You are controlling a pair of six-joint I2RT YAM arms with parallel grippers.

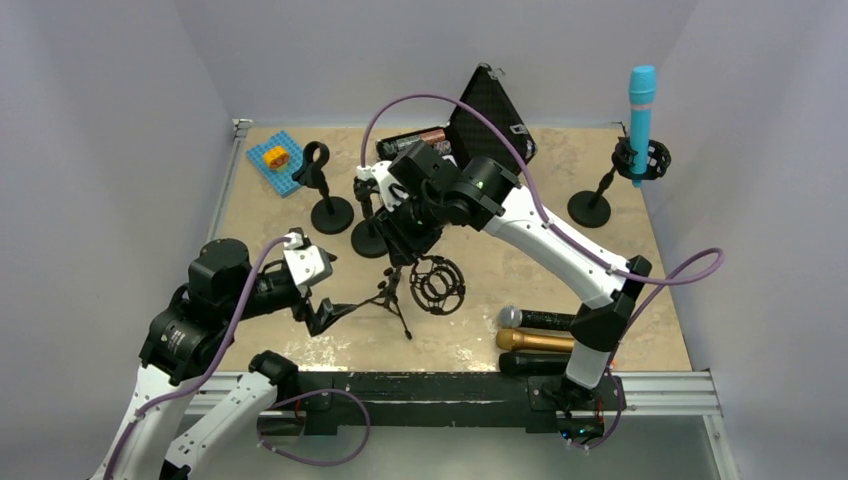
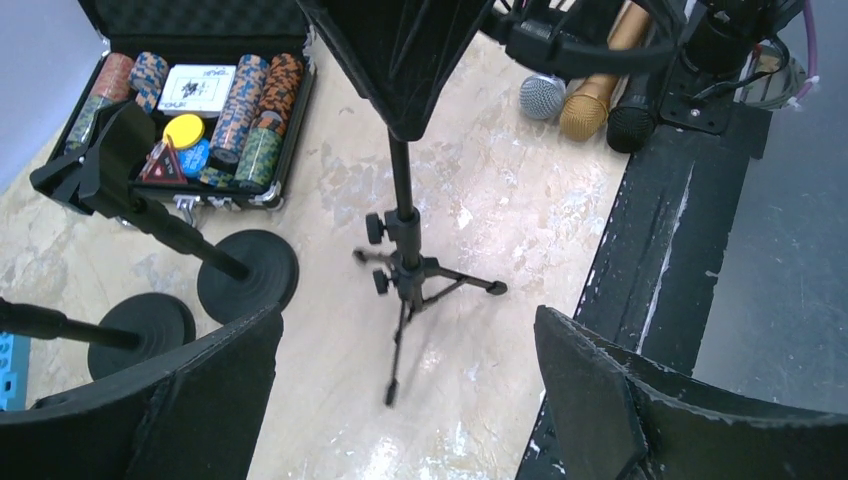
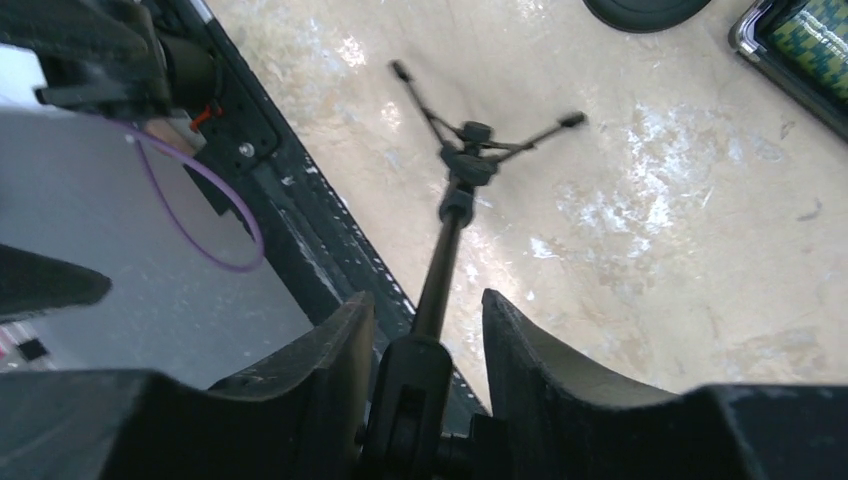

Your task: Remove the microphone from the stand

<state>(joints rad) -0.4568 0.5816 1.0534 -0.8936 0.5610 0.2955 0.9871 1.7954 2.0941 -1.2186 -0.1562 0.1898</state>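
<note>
- I'm looking down into a robotics lab cell here: plain grey walls (image 1: 100,150) box in a single beige table (image 1: 640,300) on three sides.
- My left arm (image 1: 200,320) and right arm (image 1: 545,230) are mounted at an aluminium rail (image 1: 660,385) along the near edge, with purple cables (image 1: 690,272) looping off them.
- The tabletop is a mix of test props: microphone stands (image 1: 332,212), loose microphones (image 1: 540,340) lying side by side, a poker chip case (image 2: 190,100) and a blue studded plate (image 1: 275,160).
</note>
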